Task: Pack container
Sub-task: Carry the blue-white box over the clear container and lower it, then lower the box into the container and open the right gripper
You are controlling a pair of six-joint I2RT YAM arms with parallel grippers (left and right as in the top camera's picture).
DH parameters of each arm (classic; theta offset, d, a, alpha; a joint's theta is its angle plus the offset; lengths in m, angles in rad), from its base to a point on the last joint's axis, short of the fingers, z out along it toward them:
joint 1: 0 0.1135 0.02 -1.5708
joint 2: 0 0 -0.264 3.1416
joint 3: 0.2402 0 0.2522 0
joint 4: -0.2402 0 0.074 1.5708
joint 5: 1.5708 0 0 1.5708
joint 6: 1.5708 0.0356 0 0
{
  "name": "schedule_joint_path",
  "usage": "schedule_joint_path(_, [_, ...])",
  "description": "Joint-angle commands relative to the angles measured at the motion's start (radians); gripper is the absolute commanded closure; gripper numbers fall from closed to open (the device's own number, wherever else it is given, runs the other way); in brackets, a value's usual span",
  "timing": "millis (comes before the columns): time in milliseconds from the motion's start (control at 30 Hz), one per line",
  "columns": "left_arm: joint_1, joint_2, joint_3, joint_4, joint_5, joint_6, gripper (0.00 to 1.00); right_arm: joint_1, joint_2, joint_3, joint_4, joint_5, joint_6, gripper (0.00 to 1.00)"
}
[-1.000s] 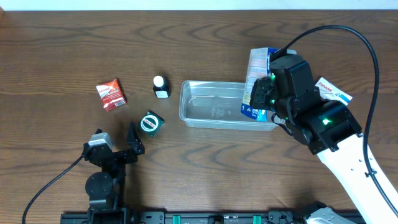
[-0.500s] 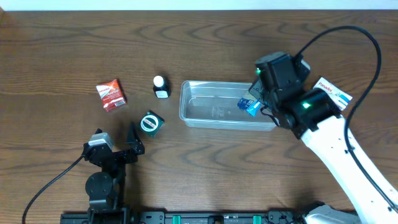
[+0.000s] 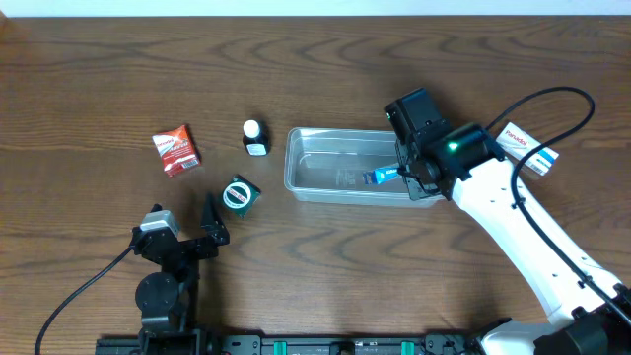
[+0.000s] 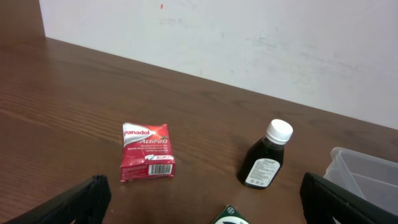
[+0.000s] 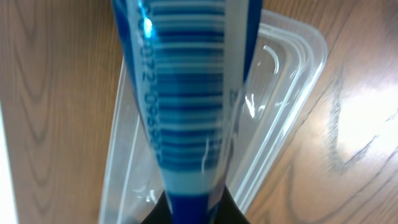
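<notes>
The clear plastic container (image 3: 335, 134) lies at the table's centre. My right gripper (image 3: 402, 170) is low over its right end, shut on a blue and white barcoded pack (image 3: 382, 177) that reaches down inside the tub. The right wrist view shows the pack (image 5: 186, 93) held between the fingers (image 5: 193, 208), with the container (image 5: 292, 74) beneath. My left gripper (image 3: 187, 229) is open and empty near the front left; its fingers (image 4: 199, 208) frame the left wrist view.
A red Panadol box (image 3: 175, 151) (image 4: 147, 152), a dark bottle with a white cap (image 3: 254, 138) (image 4: 266, 155) and a green box (image 3: 239, 194) (image 4: 233, 216) lie left of the container. A white Panadol box (image 3: 527, 146) lies to its right.
My right gripper has moved down with the blue and white pack, from above the container's right end to low inside it. The left arm has not moved.
</notes>
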Motion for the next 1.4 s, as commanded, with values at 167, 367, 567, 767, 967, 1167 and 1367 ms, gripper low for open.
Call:
schedule_joint_path(167, [0.006, 0.0, -0.018, -0.037, -0.008, 0.006, 0.02, 0.009, 0.015, 0.019, 0.034, -0.037, 0.131, 0.99])
schedule_joint_path(367, [0.006, 0.0, -0.018, -0.037, -0.008, 0.006, 0.02, 0.01, 0.023, 0.019, 0.101, -0.037, 0.147, 0.99])
schedule_joint_path(567, [0.006, 0.0, -0.018, -0.037, -0.009, 0.006, 0.02, 0.01, 0.039, 0.019, 0.112, -0.021, 0.154, 0.99])
schedule_joint_path(767, [0.006, 0.0, -0.018, -0.037, -0.009, 0.006, 0.02, 0.009, 0.102, 0.019, 0.126, -0.005, 0.154, 0.99])
schedule_joint_path(967, [0.006, 0.0, -0.018, -0.037, -0.009, 0.006, 0.02, 0.009, 0.147, 0.019, 0.165, 0.02, 0.155, 0.99])
schedule_joint_path(1167, [0.006, 0.0, -0.018, -0.037, -0.008, 0.006, 0.02, 0.009, 0.163, 0.019, 0.181, 0.051, 0.173, 0.99])
schedule_joint_path(1367, [0.006, 0.0, -0.018, -0.037, -0.008, 0.006, 0.02, 0.009, 0.188, 0.019, 0.182, 0.061, 0.183, 0.99])
